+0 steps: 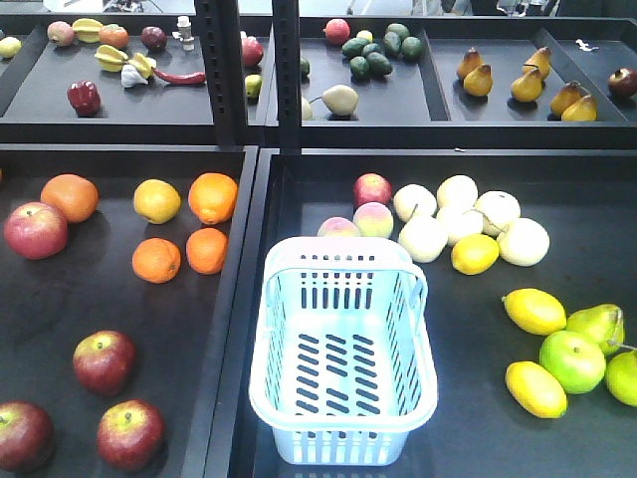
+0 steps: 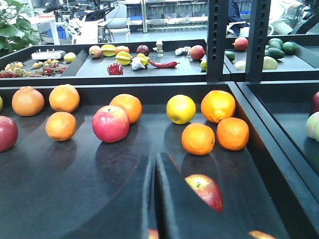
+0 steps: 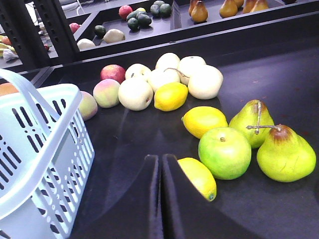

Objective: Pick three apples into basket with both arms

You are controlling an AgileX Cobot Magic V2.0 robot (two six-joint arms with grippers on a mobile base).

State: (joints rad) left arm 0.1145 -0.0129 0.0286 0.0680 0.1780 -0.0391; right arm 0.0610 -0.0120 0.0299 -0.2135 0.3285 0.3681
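Left fingers (image 2: pixel 172 209) and right fingers (image 3: pixel 174 209) were both closed on nothing, several apples (image 1: pixel 104 360) lay untouched in the tray (image 1: pixel 50 299) left of the empty basket (image 1: pixel 343 443), stage judged as before pick 1, next move likely calling for the left fingers to spread over the nearest apple (image 2: pixel 204 191).

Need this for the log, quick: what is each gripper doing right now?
Left gripper: closed, holding nothing.
Right gripper: closed, holding nothing.
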